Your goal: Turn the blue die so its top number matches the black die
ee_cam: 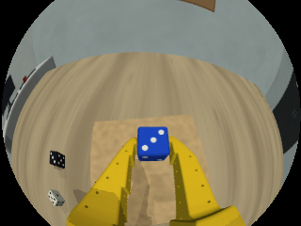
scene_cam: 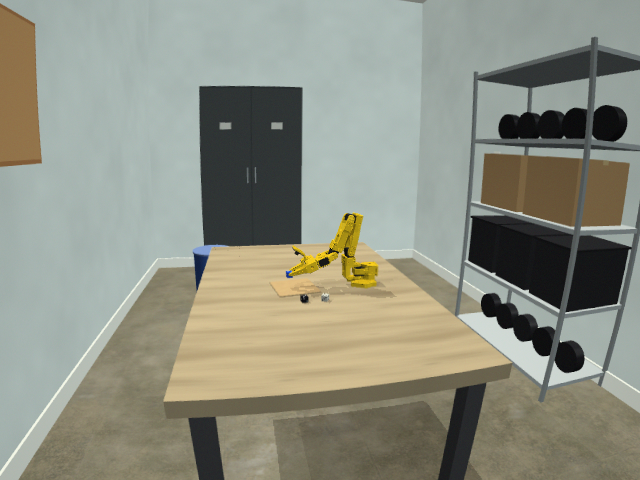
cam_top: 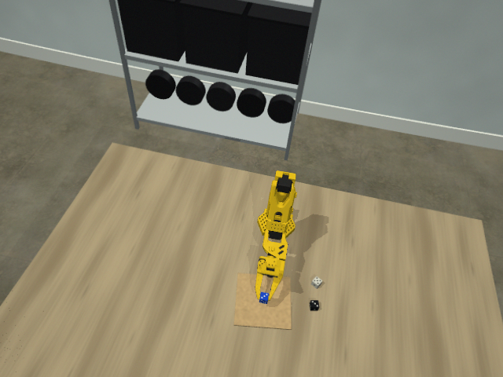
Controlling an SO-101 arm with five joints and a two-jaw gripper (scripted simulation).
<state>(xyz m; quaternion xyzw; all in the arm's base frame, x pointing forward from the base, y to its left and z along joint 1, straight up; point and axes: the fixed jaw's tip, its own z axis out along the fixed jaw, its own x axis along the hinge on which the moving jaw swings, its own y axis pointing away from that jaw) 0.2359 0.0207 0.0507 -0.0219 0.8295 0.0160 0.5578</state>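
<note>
My yellow gripper (cam_top: 264,298) (scene_cam: 289,273) (ee_cam: 153,145) is shut on the blue die (cam_top: 264,298) (scene_cam: 288,272) (ee_cam: 153,142) and holds it a little above the tan mat (cam_top: 247,314) (scene_cam: 281,288) (ee_cam: 107,145). The face of the blue die toward the wrist camera shows three pips. The black die (cam_top: 313,305) (scene_cam: 304,298) (ee_cam: 58,160) lies on the table to the right of the mat, off it. Its top pips are too small to count.
A white die (cam_top: 317,282) (scene_cam: 325,297) (ee_cam: 55,198) lies on the table just behind the black die. The arm's base (cam_top: 283,184) (scene_cam: 363,273) stands behind the mat. A metal shelf rack (cam_top: 211,73) (scene_cam: 558,206) stands beyond the table.
</note>
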